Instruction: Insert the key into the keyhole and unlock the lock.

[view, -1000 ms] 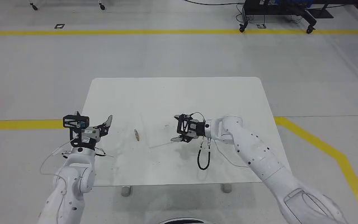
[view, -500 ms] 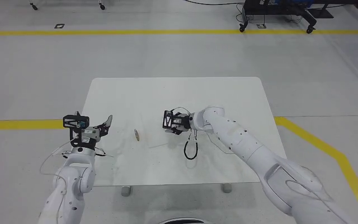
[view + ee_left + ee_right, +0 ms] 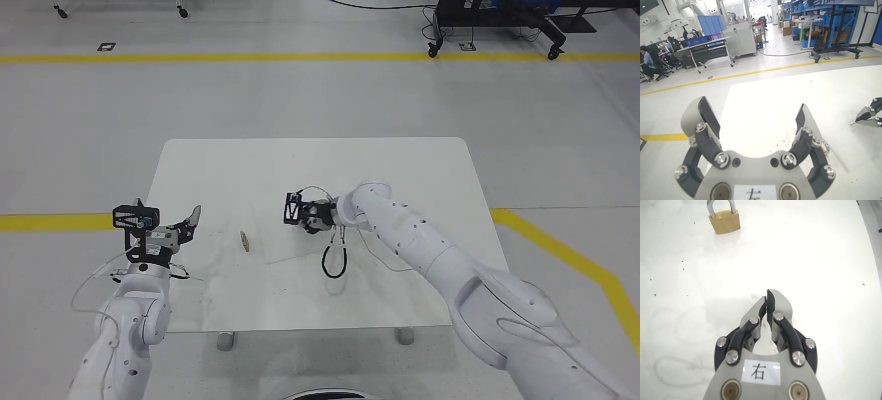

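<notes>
Padlock (image 3: 724, 221) shackle cropped by edge, key (image 3: 852, 124) mostly hidden inside right claw (image 3: 766, 296)

Lock (image 3: 724, 221) ahead of right fingers (image 3: 781, 306): body brass-look metal, matt; shackle (image 3: 710, 207) polished metal, glossy. Pads (image 3: 770, 308) black, ribbed, rubber-like; shells matt grey metal. Surface (image 3: 810, 256) white, smooth, semi-gloss w/ faint scuffs.

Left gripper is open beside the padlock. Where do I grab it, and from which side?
Probably the brass body, pinched across its two side edges from above: the padlock stands upright on the table, shackle pointing up, so the broad face towards the right gripper stays free.
</notes>
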Robot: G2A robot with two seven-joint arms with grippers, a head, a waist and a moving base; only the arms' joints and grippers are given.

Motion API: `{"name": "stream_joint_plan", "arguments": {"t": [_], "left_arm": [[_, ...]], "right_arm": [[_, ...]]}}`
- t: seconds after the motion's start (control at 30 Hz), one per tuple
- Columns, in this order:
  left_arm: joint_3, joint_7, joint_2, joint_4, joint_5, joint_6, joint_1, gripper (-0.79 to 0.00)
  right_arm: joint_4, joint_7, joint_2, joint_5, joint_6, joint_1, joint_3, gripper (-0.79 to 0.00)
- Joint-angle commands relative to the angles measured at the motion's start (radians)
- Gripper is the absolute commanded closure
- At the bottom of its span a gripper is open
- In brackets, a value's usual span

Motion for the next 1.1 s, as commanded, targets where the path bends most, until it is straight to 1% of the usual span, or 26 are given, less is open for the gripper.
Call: {"name": "stream_joint_plan", "arguments": {"t": [0.0, 0.13, 0.27, 0.43, 0.53, 0.67, 1.0, 1.07], "left_arm": [[0.000, 0.000, 0.000, 0.000, 0.000, 0.000, 0.000, -0.785], [0.000, 0.000, 0.000, 0.000, 0.000, 0.000, 0.000, -0.785], [0.000, 0.000, 0.000, 0.000, 0.000, 0.000, 0.000, -0.785], [0.000, 0.000, 0.000, 0.000, 0.000, 0.000, 0.000, -0.785], [0.000, 0.000, 0.000, 0.000, 0.000, 0.000, 0.000, -0.785], [0.000, 0.000, 0.000, 0.000, 0.000, 0.000, 0.000, -0.785], [0.000, 0.000, 0.000, 0.000, 0.000, 0.000, 0.000, -0.785], [0.000, 0.000, 0.000, 0.000, 0.000, 0.000, 0.000, -0.785]], "right_arm": [[0.013, -0.041, 0.005, -0.003, -0.014, 0.006, 0.009, 0.000], [0.017, -0.125, 0.030, -0.032, -0.031, 0.006, 0.035, 0.000], [-0.010, -0.221, 0.074, -0.065, -0.041, -0.020, 0.081, 0.000], [-0.083, -0.383, 0.155, -0.099, -0.052, -0.092, 0.183, 0.000], [-0.147, -0.467, 0.207, -0.110, -0.079, -0.150, 0.261, 0.000], [-0.268, -0.532, 0.276, -0.153, -0.120, -0.245, 0.367, 0.000], [-0.268, -0.532, 0.276, -0.153, -0.120, -0.245, 0.367, 0.000], [-0.281, -0.535, 0.276, -0.137, -0.116, -0.261, 0.370, 0.000]]}}
